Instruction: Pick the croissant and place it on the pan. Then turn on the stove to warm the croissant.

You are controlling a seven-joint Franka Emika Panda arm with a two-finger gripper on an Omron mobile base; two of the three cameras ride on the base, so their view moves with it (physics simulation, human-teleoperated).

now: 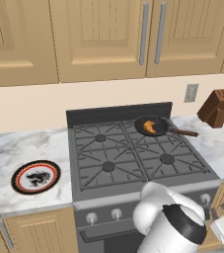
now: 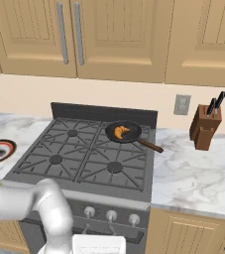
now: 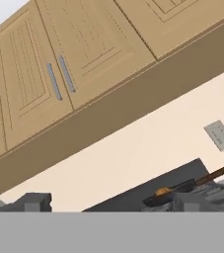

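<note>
On the stove's [image 1: 133, 158] rear right burner, the pan [image 1: 155, 126] held the croissant [image 1: 150, 127], handle pointing right toward the knife block [image 1: 216, 108]. My hand [image 3: 111, 201] stood wide and empty, low before the stove front. The plate [image 1: 35, 177] lay on the left bench [image 1: 15, 153]

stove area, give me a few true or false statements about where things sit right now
1. The croissant lies inside the pan. True.
2. The pan sits on the front left burner of the stove. False: it is on the back right burner.
3. The plate on the counter left of the stove holds the croissant. False: the plate holds no pastry.
4. A knife block stands on the counter right of the stove. True.
5. The gripper is clamped on the pan handle. False: it is open and holds nothing.
</note>
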